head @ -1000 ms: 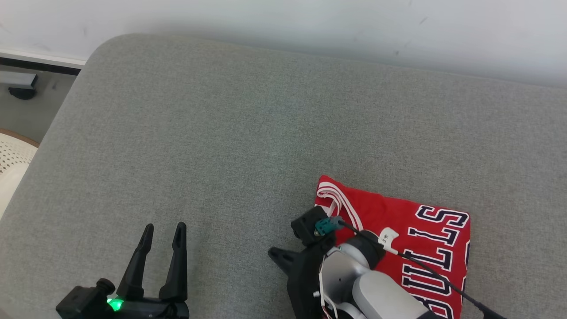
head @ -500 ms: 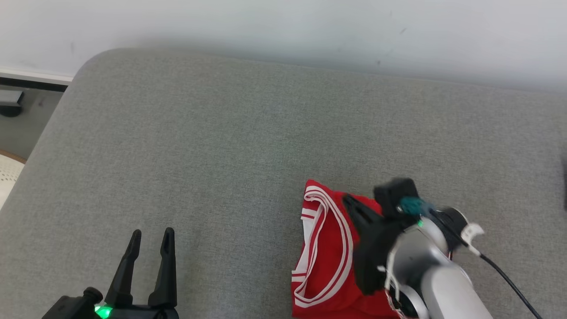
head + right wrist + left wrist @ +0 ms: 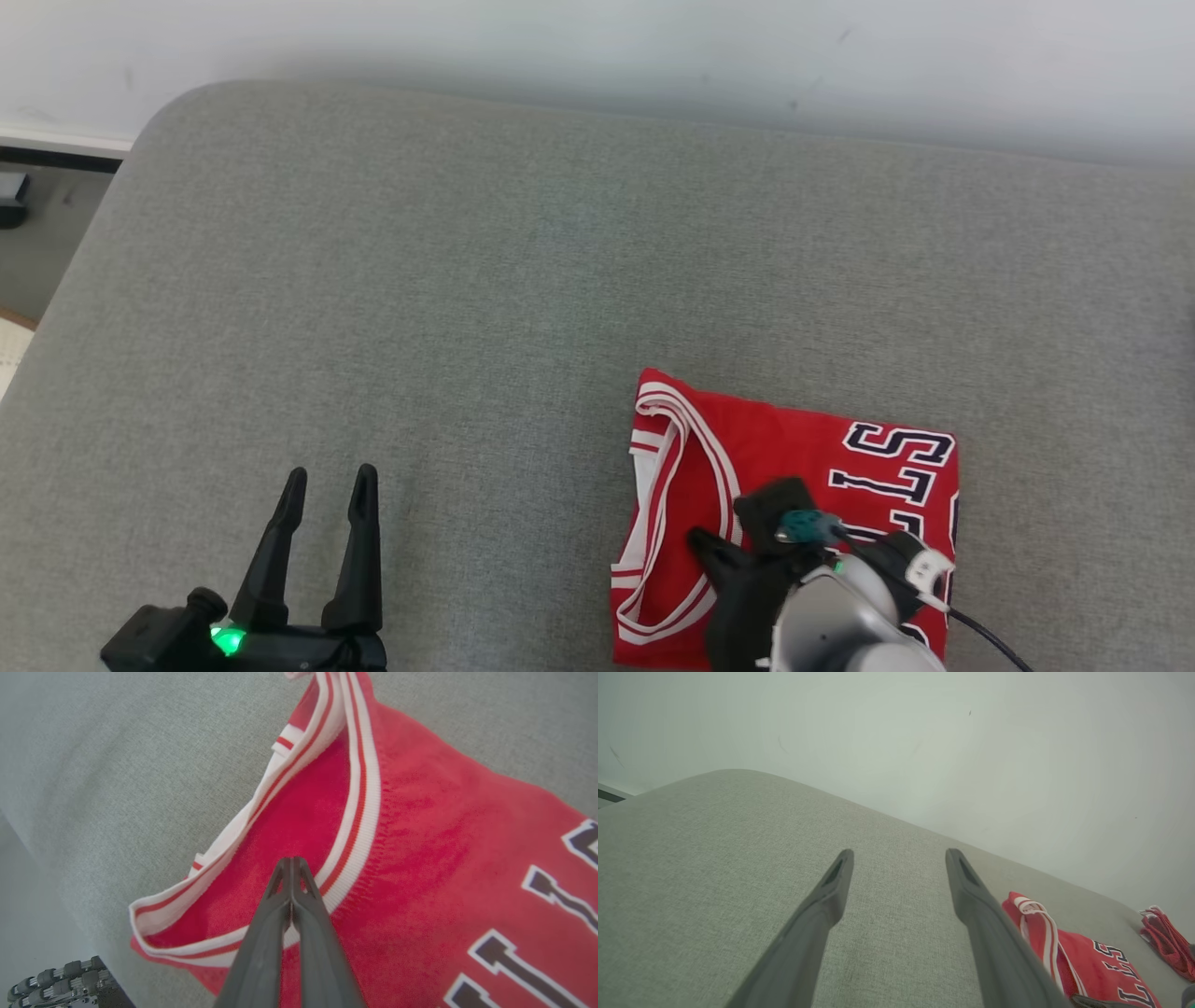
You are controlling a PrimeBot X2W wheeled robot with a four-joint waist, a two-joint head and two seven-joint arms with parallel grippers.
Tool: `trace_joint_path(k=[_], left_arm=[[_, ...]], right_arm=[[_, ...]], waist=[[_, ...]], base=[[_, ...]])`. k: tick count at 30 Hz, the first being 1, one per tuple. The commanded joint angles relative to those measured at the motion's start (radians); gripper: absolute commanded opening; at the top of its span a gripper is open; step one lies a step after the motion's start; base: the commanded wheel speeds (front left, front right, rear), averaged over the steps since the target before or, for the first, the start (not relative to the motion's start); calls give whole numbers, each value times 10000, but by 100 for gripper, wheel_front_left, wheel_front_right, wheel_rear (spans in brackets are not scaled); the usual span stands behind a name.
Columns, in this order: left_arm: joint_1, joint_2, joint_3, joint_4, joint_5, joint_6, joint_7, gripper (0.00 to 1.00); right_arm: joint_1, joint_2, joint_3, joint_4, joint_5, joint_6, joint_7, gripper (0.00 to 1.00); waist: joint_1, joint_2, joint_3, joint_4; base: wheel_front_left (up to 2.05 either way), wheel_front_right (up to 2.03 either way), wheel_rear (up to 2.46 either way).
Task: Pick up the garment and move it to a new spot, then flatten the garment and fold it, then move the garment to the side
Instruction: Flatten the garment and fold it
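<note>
Folded jersey set for its move to the side

The red jersey (image 3: 794,448) lies folded at the near right of the grey cushion (image 3: 467,280). The right gripper (image 3: 291,861) is pressed closed and empty, poised at the striped neckline; contact is unclear. Shifting the jersey likely needs a pinch through every layer. The left gripper (image 3: 331,476) hangs spread wide, well apart.

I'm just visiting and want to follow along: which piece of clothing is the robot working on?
Find the wide grey cushion. On its near right part lies a folded red jersey, with white striped trim and dark block letters, unlike the crumpled red bundle farther right.
</note>
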Motion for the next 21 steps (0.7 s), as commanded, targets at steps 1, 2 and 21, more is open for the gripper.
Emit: trace_joint_path(k=[1,2,21], left_arm=[[-181,-6,-47,63,8,8,-30,100],[-213,-7,-84,99,-12,8,-30,100],[208,250,-263,153,-274,8,-30,100]], right_arm=[[-261,-2,197,377,104,4,-80,0],[-430,-3,320,682,191,6,-109,0],[-2101,-3,2071,2860,1962,6,-1143,0]], waist=[[0,0,57,113],[0,0,68,162],[0,0,-309,777]], base=[[0,0,0],[0,0,0],[0,0,0]])
